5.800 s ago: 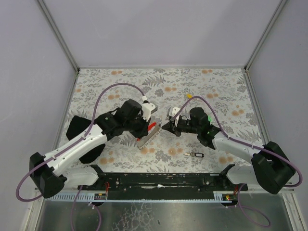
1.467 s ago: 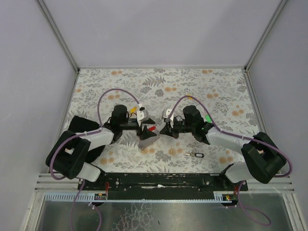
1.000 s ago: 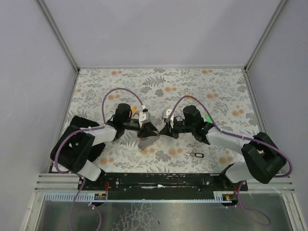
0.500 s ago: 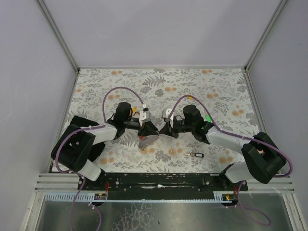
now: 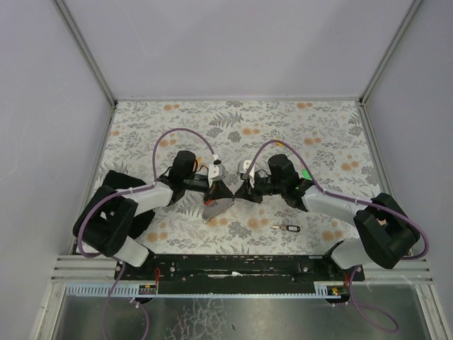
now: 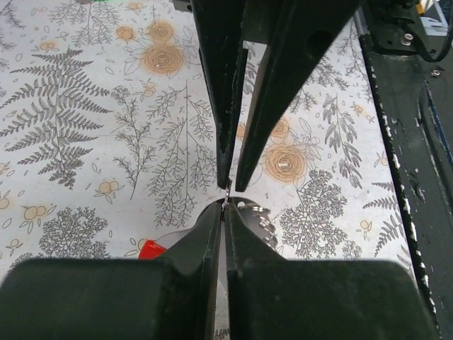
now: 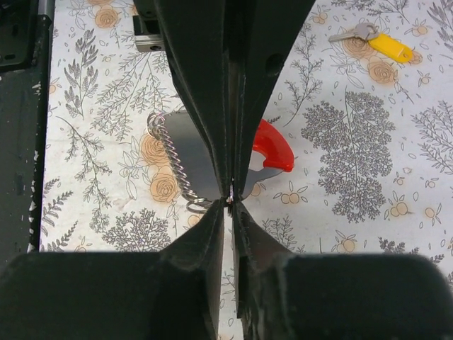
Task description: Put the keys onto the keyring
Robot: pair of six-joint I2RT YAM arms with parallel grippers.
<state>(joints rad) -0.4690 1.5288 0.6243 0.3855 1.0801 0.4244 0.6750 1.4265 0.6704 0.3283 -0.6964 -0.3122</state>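
The keyring lies under both grippers: its grey fan-shaped piece (image 5: 215, 207) shows in the top view, and the right wrist view shows the grey piece (image 7: 185, 145), red loop (image 7: 273, 147) and silver wire coil (image 7: 168, 157). My left gripper (image 5: 224, 193) and right gripper (image 5: 240, 193) meet tip to tip above it. Each is shut on a thin silver wire at its tips, left (image 6: 226, 206) and right (image 7: 231, 205); the wire seems part of the keyring. A black-headed key (image 5: 287, 227) lies loose on the table. A yellow-headed key (image 7: 387, 47) lies farther back.
The floral table cover (image 5: 318, 127) is ringed by grey walls. The black mounting rail (image 5: 233, 265) runs along the near edge. Purple cables (image 5: 180, 132) arch over both arms.
My left gripper has moved right until its tips meet the right gripper's over the keyring. The red loop has become mostly covered in the top view. The right arm has barely moved.
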